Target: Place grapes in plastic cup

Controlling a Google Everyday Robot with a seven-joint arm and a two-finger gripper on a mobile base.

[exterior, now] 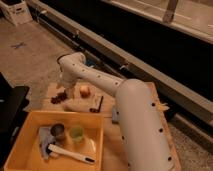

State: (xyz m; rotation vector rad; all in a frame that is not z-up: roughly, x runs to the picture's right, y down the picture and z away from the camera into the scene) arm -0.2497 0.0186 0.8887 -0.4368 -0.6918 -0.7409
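One white arm reaches across the worktop (107,146) to its far left corner. There the end effector (62,91) hangs released, jaws spread, just above the grapes (58,97), which lie near the left edge. An apple (85,90) sits close on their right. The plastic cup (76,133) stands inside the yellow bin (20,131), beside a dark cup (58,131). Bare concrete floor (30,55) lies open to the left.
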